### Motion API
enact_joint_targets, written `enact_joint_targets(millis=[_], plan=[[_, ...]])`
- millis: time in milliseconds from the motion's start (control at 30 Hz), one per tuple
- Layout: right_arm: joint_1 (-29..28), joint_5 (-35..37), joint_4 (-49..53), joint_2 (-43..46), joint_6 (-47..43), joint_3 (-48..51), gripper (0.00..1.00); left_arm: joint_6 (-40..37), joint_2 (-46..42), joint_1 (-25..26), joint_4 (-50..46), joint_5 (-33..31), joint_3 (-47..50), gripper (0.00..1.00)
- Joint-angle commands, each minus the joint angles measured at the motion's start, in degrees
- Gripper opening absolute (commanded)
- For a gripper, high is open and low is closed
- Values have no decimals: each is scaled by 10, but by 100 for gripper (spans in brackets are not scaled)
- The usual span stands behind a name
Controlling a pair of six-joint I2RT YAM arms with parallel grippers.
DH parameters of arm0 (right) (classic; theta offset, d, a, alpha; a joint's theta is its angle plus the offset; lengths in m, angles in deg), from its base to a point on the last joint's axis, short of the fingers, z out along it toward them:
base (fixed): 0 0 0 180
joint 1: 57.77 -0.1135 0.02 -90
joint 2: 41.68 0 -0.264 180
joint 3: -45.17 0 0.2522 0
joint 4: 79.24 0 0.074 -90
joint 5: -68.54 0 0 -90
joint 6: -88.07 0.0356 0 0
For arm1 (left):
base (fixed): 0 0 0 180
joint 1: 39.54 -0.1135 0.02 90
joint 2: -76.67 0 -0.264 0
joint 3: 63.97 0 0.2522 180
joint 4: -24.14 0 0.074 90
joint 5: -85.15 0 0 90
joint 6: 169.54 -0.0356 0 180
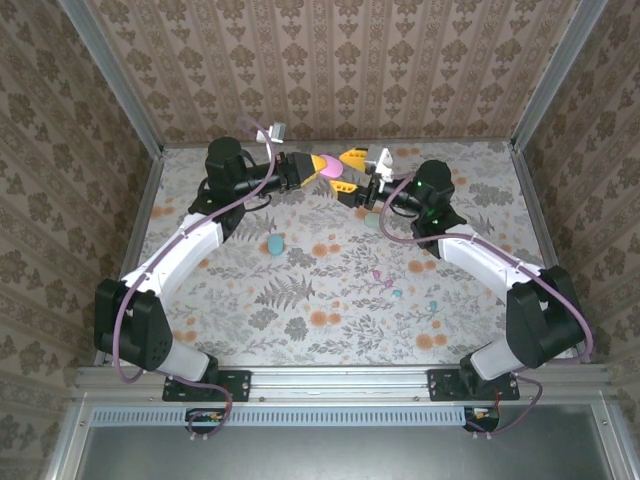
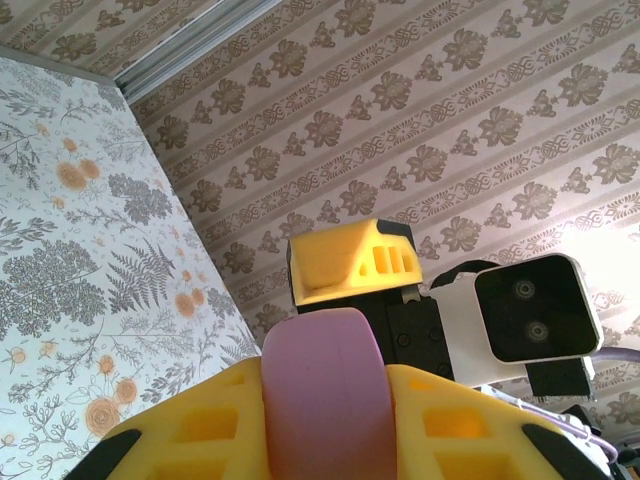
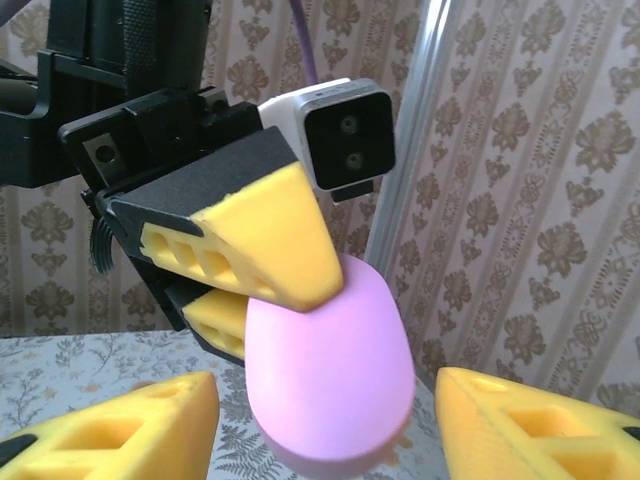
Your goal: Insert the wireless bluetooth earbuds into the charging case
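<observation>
Left gripper (image 1: 322, 170) clamps the pink charging case (image 1: 341, 184), upper centre. Right gripper (image 1: 362, 172) faces it, jaws apart. Earbuds (image 1: 397, 293) lie lower right, nearer that gripper.

Left gripper (image 1: 328, 168) holds the case (image 1: 341, 180) over the table's (image 1: 480, 190) far middle, right gripper (image 1: 354, 168) straddling it; earbuds (image 1: 397, 293) lie nearer, rightward.
</observation>
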Motion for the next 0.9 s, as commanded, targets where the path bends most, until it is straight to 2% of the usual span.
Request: enact_joint_targets(millis=[0, 100, 467, 733, 867], plan=[[-6, -27, -8, -13, -12, -27, 55, 5, -17, 2, 26, 14, -27, 21], [-6, -31, -7, -18, -11, -29, 48, -3, -18, 1, 17, 15, -29, 21], [-6, -20, -3, -17, -16, -26, 51, -6, -16, 2, 14, 22, -31, 20], [-7, -13, -11, -15, -6, -25, 46, -10, -16, 3, 9, 20, -30, 20], [-7, -15, -7, -12, 0, -26, 51, -15, -17, 3, 5, 18, -30, 20]])
